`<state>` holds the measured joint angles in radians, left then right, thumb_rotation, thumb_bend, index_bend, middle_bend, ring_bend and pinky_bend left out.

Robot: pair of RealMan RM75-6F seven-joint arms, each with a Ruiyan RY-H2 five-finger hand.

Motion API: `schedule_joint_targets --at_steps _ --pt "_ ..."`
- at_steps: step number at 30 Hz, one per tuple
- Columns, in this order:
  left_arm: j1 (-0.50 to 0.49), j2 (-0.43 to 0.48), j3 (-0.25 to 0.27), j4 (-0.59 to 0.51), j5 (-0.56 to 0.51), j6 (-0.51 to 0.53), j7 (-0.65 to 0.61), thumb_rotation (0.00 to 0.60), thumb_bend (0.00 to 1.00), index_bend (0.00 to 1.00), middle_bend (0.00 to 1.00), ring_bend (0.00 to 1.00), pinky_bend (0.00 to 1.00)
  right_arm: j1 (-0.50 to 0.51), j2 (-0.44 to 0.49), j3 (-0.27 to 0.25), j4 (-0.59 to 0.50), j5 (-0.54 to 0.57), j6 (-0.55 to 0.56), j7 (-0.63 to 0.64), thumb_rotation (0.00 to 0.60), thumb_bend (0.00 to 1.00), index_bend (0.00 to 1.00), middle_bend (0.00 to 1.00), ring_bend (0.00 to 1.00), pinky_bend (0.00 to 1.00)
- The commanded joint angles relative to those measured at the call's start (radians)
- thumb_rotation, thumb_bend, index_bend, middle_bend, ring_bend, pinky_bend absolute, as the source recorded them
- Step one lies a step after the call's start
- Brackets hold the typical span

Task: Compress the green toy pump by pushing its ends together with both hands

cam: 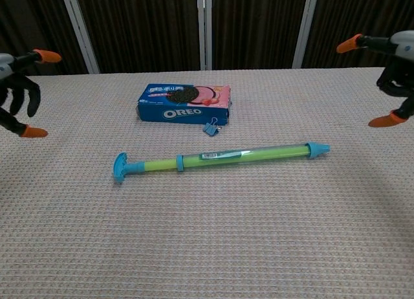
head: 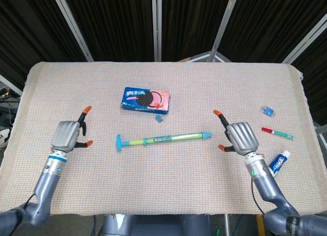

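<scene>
The green toy pump (head: pixel 162 140) lies free on the woven table cloth, a long green tube with a blue T-handle at its left end and a blue nozzle at its right end; it also shows in the chest view as the pump (cam: pixel 220 158). My left hand (head: pixel 69 134) hovers well to the left of the handle, fingers spread, holding nothing. My right hand (head: pixel 238 137) is apart from the nozzle on the right, fingers spread and empty. In the chest view only the left hand's fingers (cam: pixel 14 92) and the right hand's fingertips (cam: pixel 390 79) show at the frame edges.
A blue Oreo box (head: pixel 146 99) lies behind the pump, with a small blue binder clip (head: pixel 159 119) beside it. At the right sit a toothpaste tube (head: pixel 273 169), a red and green marker (head: pixel 277 133) and another small blue clip (head: pixel 267 111).
</scene>
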<state>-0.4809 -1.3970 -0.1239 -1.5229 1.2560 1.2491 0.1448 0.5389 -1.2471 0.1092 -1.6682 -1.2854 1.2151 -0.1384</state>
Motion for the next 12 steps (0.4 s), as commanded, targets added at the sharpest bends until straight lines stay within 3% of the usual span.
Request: schedule_joint_targets --at_steps 1,3,5,7,12 --pt "0.095 0.124 0.059 -0.085 0.096 0.102 -0.051 0.6 0.01 0.0 0.12 0.17 0.2 -0.112 0.102 -0.054 0.007 -0.131 0.131 0.123 0.6 0.0 0.03 0.51 0.58 0.69" --pt "0.124 0.163 0.082 -0.112 0.122 0.131 -0.054 0.6 0.0 0.0 0.01 0.02 0.04 -0.137 0.121 -0.071 0.011 -0.15 0.151 0.134 0.6 0.0 0.03 0.3 0.33 0.42" --pt "0.15 0.197 0.103 -0.135 0.143 0.152 -0.063 0.6 0.0 0.0 0.0 0.0 0.0 -0.16 0.137 -0.087 0.014 -0.166 0.167 0.132 0.6 0.0 0.02 0.08 0.08 0.12" --pt "0.179 0.235 0.13 -0.159 0.167 0.173 -0.069 0.6 0.0 0.0 0.0 0.0 0.0 -0.189 0.15 -0.105 0.022 -0.182 0.192 0.111 0.6 0.0 0.0 0.01 0.0 0.01" --pt "0.226 0.283 0.166 -0.19 0.193 0.203 -0.061 0.6 0.0 0.0 0.0 0.0 0.0 -0.246 0.147 -0.124 0.035 -0.196 0.25 0.064 0.6 0.0 0.0 0.0 0.0 0.0"
